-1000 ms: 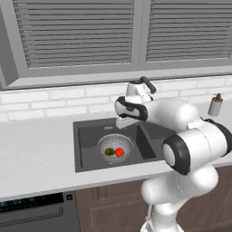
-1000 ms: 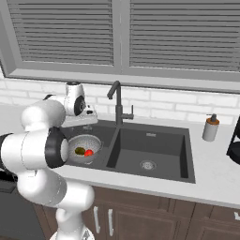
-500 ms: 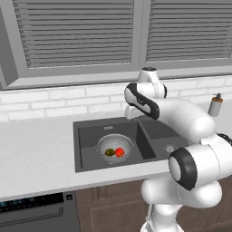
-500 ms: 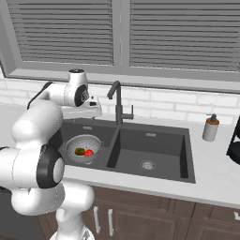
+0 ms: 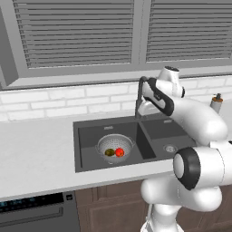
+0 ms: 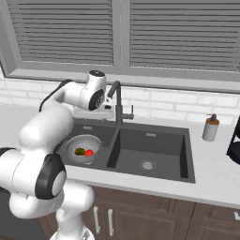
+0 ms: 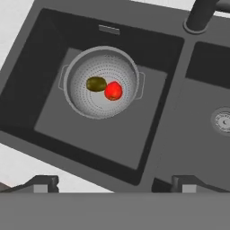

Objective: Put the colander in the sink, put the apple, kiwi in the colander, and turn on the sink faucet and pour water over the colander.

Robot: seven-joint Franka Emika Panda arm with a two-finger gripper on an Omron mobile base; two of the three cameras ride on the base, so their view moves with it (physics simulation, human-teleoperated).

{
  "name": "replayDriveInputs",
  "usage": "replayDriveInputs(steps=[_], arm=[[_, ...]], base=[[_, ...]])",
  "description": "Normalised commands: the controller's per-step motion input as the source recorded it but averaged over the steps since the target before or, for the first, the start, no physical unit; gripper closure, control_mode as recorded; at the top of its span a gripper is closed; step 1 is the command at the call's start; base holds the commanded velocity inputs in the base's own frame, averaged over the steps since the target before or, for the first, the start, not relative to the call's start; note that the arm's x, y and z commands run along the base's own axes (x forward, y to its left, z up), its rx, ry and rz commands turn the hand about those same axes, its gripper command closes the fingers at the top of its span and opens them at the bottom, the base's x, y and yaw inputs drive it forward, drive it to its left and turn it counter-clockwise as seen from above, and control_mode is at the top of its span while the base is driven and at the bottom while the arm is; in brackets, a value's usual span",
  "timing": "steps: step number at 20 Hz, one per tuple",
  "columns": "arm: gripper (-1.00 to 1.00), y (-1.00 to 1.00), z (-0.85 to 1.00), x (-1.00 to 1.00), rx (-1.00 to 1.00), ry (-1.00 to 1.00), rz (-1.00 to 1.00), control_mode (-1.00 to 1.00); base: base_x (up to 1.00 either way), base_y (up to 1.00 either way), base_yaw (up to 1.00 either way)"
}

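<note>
The silver colander (image 5: 114, 147) (image 6: 84, 148) (image 7: 102, 82) stands in the left basin of the dark grey sink (image 5: 86, 136) (image 6: 159, 145) (image 7: 112, 139). Inside it the red apple (image 5: 119, 152) (image 6: 88, 153) (image 7: 113, 90) and the olive kiwi (image 5: 109, 152) (image 6: 79, 151) (image 7: 96, 84) lie side by side, touching. My gripper (image 5: 145, 110) (image 6: 93, 112) (image 7: 114, 184) hangs open and empty above the back of the left basin, just left of the sink faucet (image 5: 140, 93) (image 6: 117, 101) (image 7: 202, 13). No water shows at the spout.
A grey soap dispenser (image 5: 216, 103) (image 6: 210, 127) stands on the counter right of the sink. A black appliance (image 6: 234, 140) sits at the far right. The right basin holds a round silver drain (image 5: 170, 148) (image 6: 148, 164) (image 7: 223, 120). A tiled wall and window blinds close off the back.
The hand has swung to the right and a little upward, from over the colander toward the faucet. The colander and both fruits have not moved.
</note>
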Motion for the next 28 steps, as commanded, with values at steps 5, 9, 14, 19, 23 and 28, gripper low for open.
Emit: replayDriveInputs(steps=[5,9,14,19,23,28], arm=[[-1.0,-0.28,0.28,-0.03,0.05,-0.03,-0.01,-1.0],[-1.0,-0.25,0.14,-0.05,0.03,0.0,-0.02,-1.0],[-1.0,-0.32,0.06,0.05,0.0,0.0,-0.05,-1.0],[-1.0,-0.25,0.01,0.15,0.0,-0.01,-0.01,-1.0],[-1.0,-0.18,0.01,0.3,0.05,-0.02,-0.02,-1.0],[-1.0,-0.2,0.09,0.3,0.08,0.0,-0.01,-1.0]], base=[[0.0,0.0,0.0],[0.0,0.0,0.0],[0.0,0.0,0.0],[0.0,0.0,0.0],[0.0,0.0,0.0],[0.0,0.0,0.0]])
